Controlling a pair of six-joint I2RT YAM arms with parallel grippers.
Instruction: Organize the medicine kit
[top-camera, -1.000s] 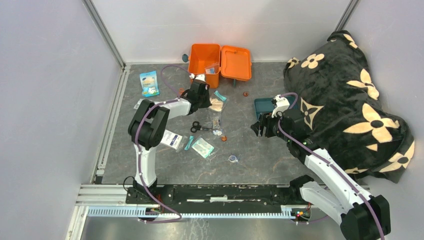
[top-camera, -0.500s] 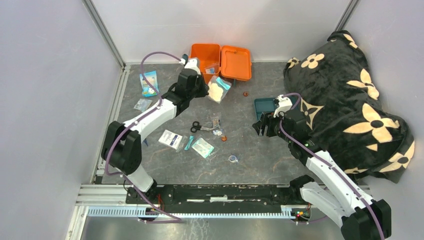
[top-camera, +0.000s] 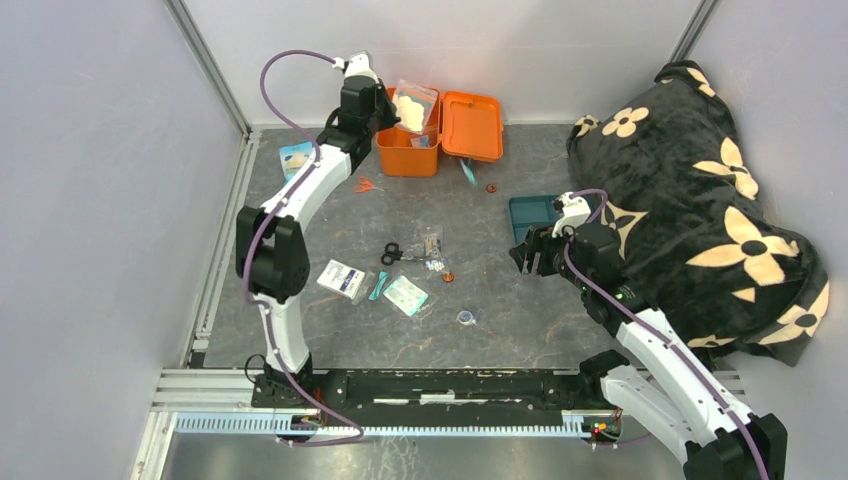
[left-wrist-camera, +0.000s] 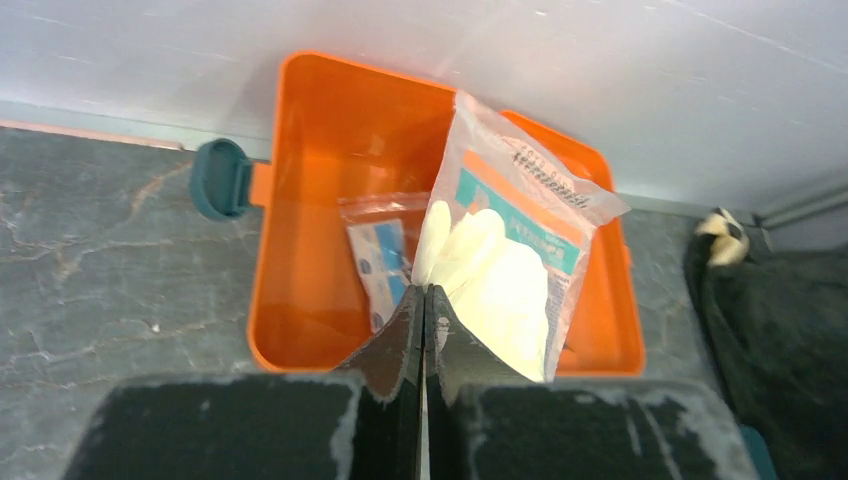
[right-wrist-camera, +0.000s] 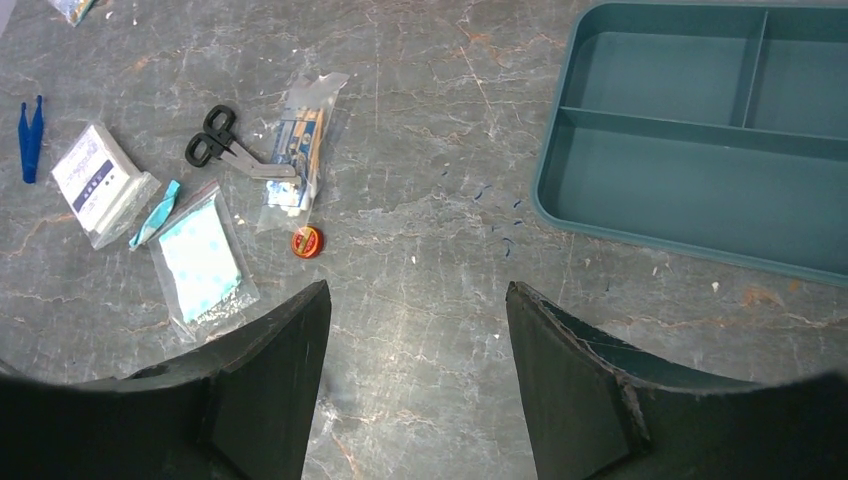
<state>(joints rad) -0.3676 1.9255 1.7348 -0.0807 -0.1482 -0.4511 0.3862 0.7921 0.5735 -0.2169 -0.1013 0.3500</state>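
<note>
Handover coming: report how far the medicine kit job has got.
Done: one small packet lies in the open medicine kit. In hand: the left gripper, shut on a bag of gloves, holds it over the kit. Left: scissors, a white box and a blue packet lie on the table; the right gripper hangs open, empty.

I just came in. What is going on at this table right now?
The left hand is shut on a clear bag of pale gloves and holds it over the open orange medicine kit at the far side of the table. One small packet already lies in the kit. The right hand is open and empty, above the table next to the teal tray. Scissors and several packets lie loose on the table.
</note>
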